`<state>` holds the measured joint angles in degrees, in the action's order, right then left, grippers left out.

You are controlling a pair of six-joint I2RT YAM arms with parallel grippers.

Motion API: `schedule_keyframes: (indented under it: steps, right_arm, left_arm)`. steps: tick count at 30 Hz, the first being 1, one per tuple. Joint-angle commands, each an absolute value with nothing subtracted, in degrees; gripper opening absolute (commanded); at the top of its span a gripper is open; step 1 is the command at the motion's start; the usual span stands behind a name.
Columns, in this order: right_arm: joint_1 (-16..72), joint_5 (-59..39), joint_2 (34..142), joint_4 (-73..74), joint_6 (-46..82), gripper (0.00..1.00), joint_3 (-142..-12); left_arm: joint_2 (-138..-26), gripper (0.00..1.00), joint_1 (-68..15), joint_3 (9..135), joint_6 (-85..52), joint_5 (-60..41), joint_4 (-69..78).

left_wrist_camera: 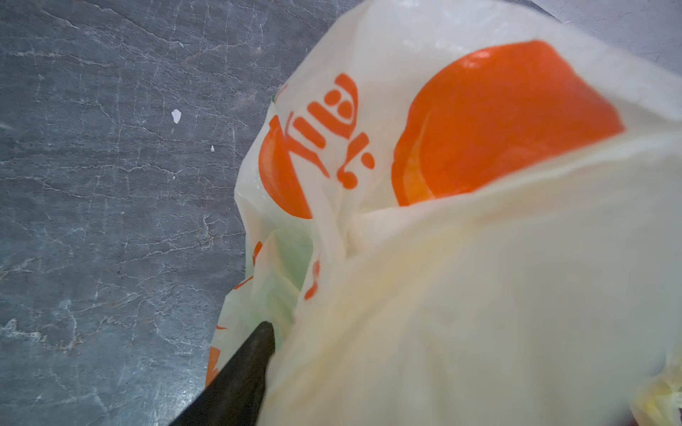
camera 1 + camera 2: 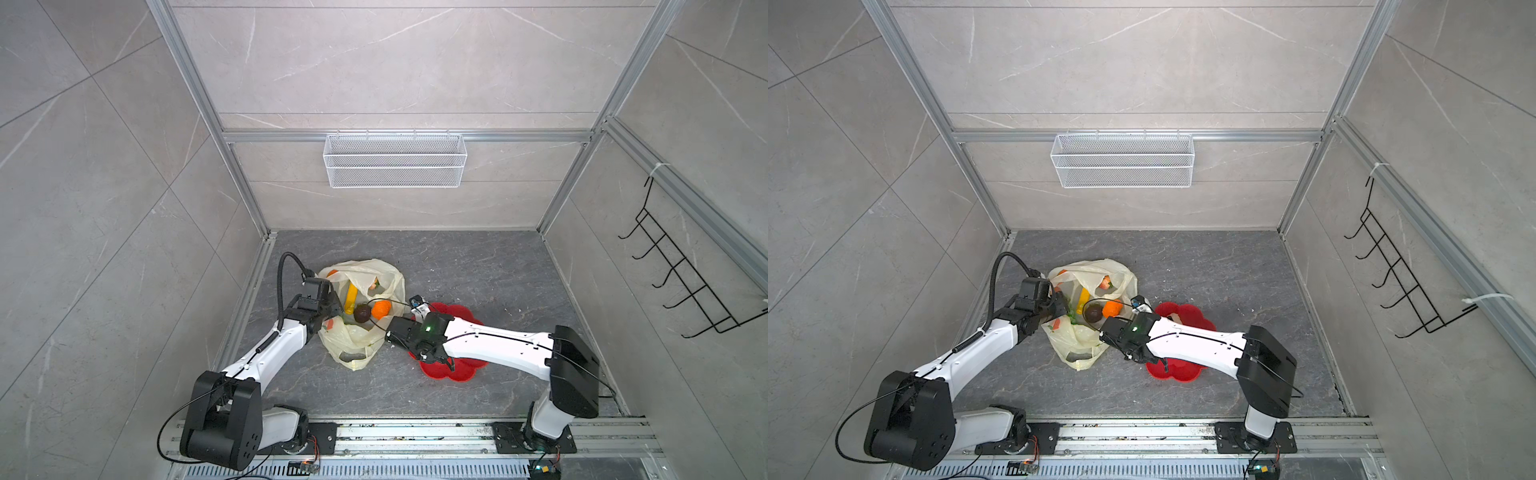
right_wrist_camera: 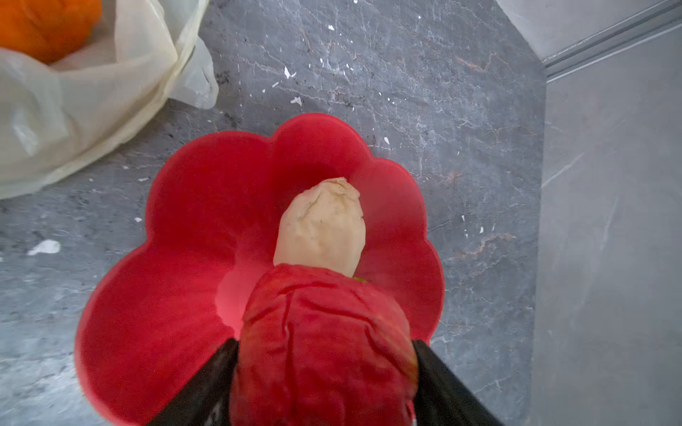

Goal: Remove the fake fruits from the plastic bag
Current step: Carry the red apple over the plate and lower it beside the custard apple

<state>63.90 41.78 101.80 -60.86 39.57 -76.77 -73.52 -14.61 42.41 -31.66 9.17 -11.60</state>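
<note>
The plastic bag [image 2: 357,336] lies open on the dark floor in both top views. Inside it I see a yellow banana [image 2: 351,296], a dark brown fruit [image 2: 362,312], an orange [image 2: 381,308] and a strawberry [image 2: 375,285]. My left gripper [image 2: 334,309] is at the bag's left rim. In the left wrist view one black finger [image 1: 254,354] shows and bag film [image 1: 443,295] covers much of the rest. My right gripper [image 3: 324,343] is shut on a red bumpy fruit [image 3: 324,350] above the red dish [image 3: 166,258]. A cream fruit [image 3: 324,225] lies in that dish.
The red dish [image 2: 457,370] sits just right of the bag, partly under my right arm. A white wire basket [image 2: 395,160] hangs on the back wall and a black hook rack [image 2: 681,270] on the right wall. Walls close in the floor on three sides.
</note>
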Motion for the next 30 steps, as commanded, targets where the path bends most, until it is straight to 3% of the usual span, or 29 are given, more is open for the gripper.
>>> schedule_keyframes:
  steps: [1,17,30]
  right_arm:
    - [65.00,45.99,105.00,-64.36,38.82,0.72,-79.75]
    - [67.96,54.25,117.50,-74.11,41.78,0.75,-84.28]
    - [68.02,54.98,120.81,-75.02,43.86,0.79,-82.90]
  left_arm:
    - [-73.04,0.60,-14.79,42.98,-30.30,11.02,-11.96]
    - [-73.23,0.62,-14.79,43.09,-30.19,11.78,-12.17]
    - [-73.30,0.63,-14.72,42.98,-29.98,12.41,-12.27]
